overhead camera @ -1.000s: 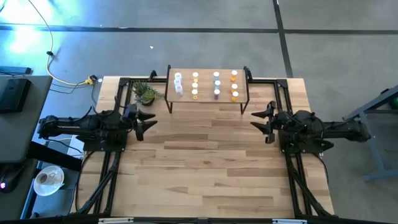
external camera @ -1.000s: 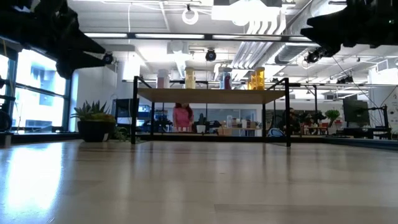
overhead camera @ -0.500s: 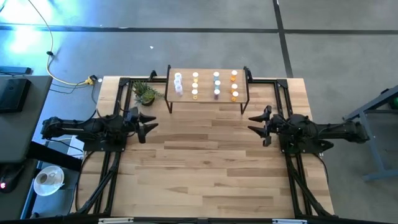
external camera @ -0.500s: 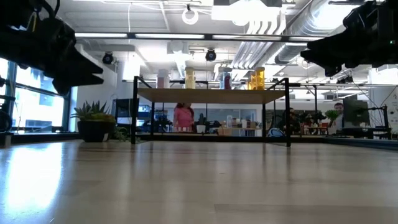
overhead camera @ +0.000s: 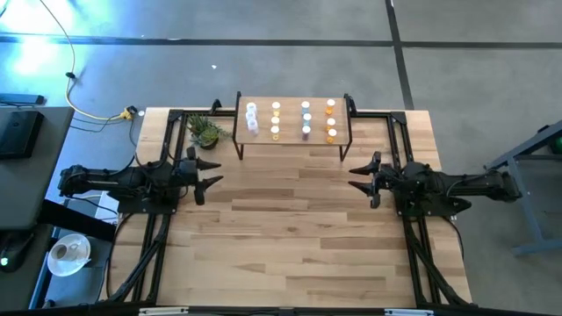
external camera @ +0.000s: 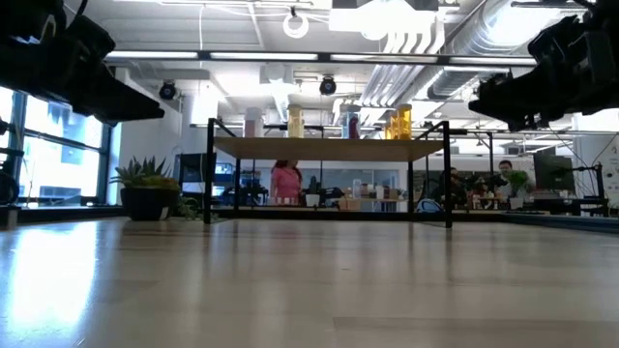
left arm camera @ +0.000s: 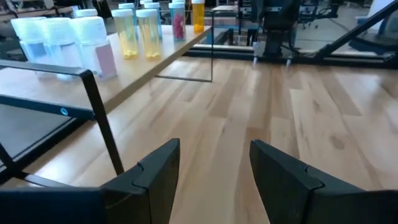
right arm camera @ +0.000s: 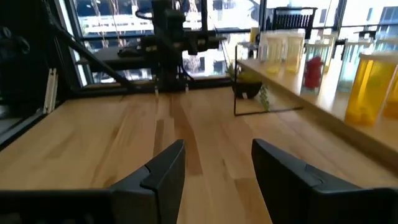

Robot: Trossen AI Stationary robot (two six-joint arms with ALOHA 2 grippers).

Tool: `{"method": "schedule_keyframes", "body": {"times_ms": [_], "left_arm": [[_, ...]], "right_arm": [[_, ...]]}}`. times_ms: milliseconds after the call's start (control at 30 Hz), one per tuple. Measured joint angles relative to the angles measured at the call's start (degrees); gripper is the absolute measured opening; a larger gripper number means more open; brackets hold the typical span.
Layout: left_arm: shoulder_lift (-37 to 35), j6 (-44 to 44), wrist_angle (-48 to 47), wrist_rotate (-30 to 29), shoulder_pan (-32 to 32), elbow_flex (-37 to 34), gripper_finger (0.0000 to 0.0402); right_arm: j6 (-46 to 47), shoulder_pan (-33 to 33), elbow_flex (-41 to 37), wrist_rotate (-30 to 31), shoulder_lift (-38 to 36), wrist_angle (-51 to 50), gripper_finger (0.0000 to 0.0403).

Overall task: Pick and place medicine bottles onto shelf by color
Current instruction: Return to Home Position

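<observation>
Neatly: white-capped med bottles (overhead camera: 306, 120), 4 color columns, on light-wood shelf (overhead camera: 290, 140).

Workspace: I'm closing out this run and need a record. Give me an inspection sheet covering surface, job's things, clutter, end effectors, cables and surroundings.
Surface: light plank tabletop, with the shelf at its far edge.
Job's things: medicine bottles upright on the shelf in four columns; clear at one end, orange at the other.
Clutter: potted plant on the tabletop beside the shelf's clear-bottle end.
End effectors: left end effector and right end effector open, holding nothing, both apart from the shelf.
Cables: yellow cable on the floor beyond the tabletop's left side.
Surroundings: grey floor; a person in pink in the room behind.
</observation>
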Motion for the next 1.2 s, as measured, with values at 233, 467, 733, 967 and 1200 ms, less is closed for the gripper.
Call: {"method": "schedule_keyframes", "body": {"times_ms": [233, 467, 733, 967, 1200], "left_arm": [[0.02, 1.26, 0.09, -0.32, 0.0, 0.0, 0.0184], [0.05, -0.98, -0.77, -0.32, 0.0, 0.0, 0.0184], [0.07, -1.22, -0.74, -0.32, 0.0, 0.0, 0.0184], [0.05, -1.32, -0.74, -0.32, 0.0, 0.0, 0.0184], [0.07, -1.27, -0.72, -0.32, 0.0, 0.0, 0.0184]], "right_arm": [[5.02, 0.0, -0.02, 0.05, 0.0, -3.49, 0.0177], [9.18, 0.0, -0.02, 0.07, 0.02, -5.09, 0.0177], [16.77, 0.0, -0.04, 0.07, 0.02, -5.06, 0.0177], [16.63, 0.0, -0.07, 0.09, 0.02, -5.06, 0.0177], [16.57, 0.0, -0.07, 0.11, 0.02, -5.04, 0.0177]]}}
